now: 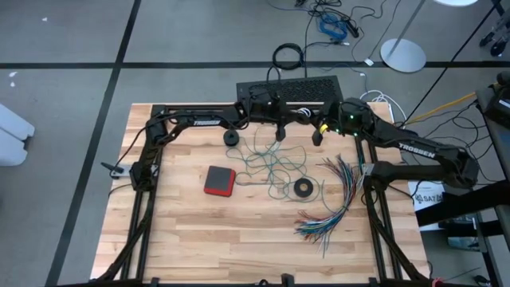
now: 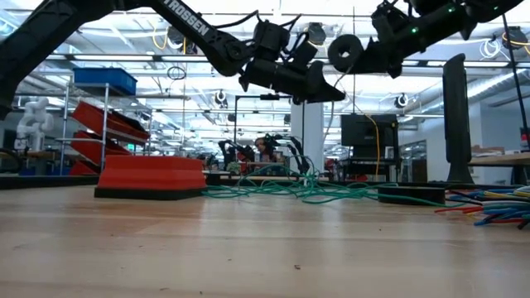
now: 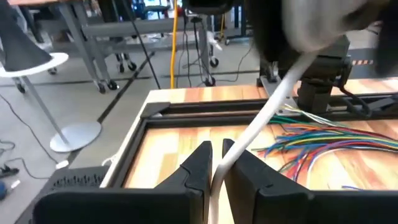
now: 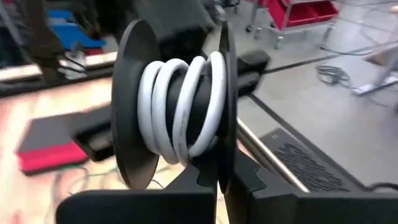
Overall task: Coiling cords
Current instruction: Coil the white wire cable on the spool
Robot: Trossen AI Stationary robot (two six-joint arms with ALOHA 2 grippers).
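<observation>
A white cord [image 3: 273, 106] runs from my left gripper [image 3: 216, 149] up to a black spool [image 4: 174, 106], where it is wound in a few turns [image 4: 186, 102]. My right gripper [image 4: 219, 171] carries that spool above the table's far middle, close beside my left gripper [image 1: 280, 131]. Both grippers are shut on what they hold. The teal-green cord [image 1: 271, 163] lies in a loose tangle on the table below them. My left gripper pinches the white cord [image 3: 231, 155] between its two fingertips, the fingers lying roughly level and across it. The cord runs straight from the fingers to the spool, clear of the table. My right gripper pinches one round flange of the spool [image 4: 224, 163] at its rim between the two fingers. The spool stands on edge above the fingers, lifted clear of the table, its wound cord beside the held flange.
A red flat box [image 1: 219, 180] lies left of the tangle. A small black ring [image 1: 303, 187] and a fanned bundle of multicoloured wires [image 1: 335, 199] lie to its right. A black perforated box [image 1: 307, 86] stands at the far edge, and a small black round piece [image 1: 232, 138] sits near it.
</observation>
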